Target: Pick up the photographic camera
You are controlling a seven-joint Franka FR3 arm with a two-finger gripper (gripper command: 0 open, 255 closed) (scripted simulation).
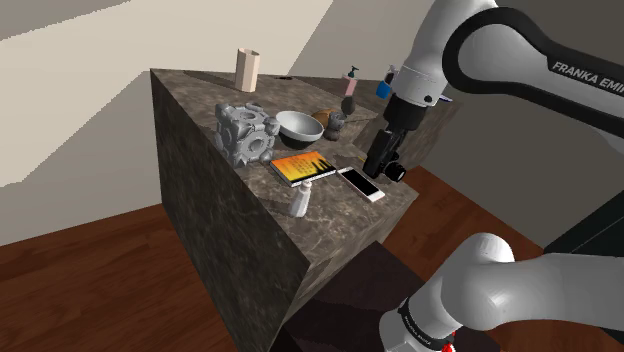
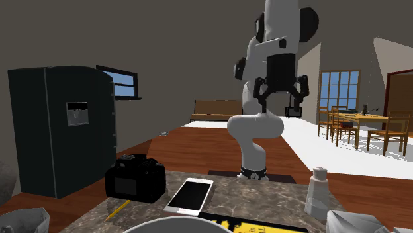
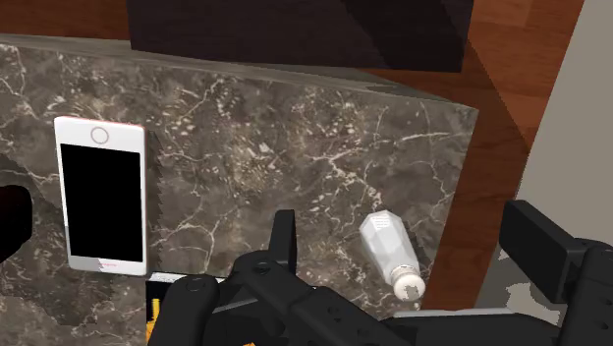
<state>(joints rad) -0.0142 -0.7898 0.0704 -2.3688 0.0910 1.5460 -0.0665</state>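
Observation:
The black photographic camera (image 2: 136,177) sits on the dark marble counter (image 2: 265,198), just beside a white phone (image 2: 190,196) on the second exterior view's left. My gripper (image 2: 280,99) hangs well above the counter's far edge, open and holding nothing. In the wrist view its fingers (image 3: 284,236) stand wide apart on either side of an upright white shaker (image 3: 393,256). A black shape (image 3: 10,221) past the phone looks like the camera's edge. In the shoulder view the gripper (image 1: 381,160) hovers just past the phone (image 1: 362,184).
An orange book (image 1: 300,166), a grey bowl (image 1: 298,125), a grey blocky object (image 1: 245,133), a beige cup (image 1: 247,70) and a soap bottle (image 1: 349,88) share the counter. The shaker (image 1: 299,204) stands near the counter's edge. A dark fridge (image 2: 63,129) stands on the floor.

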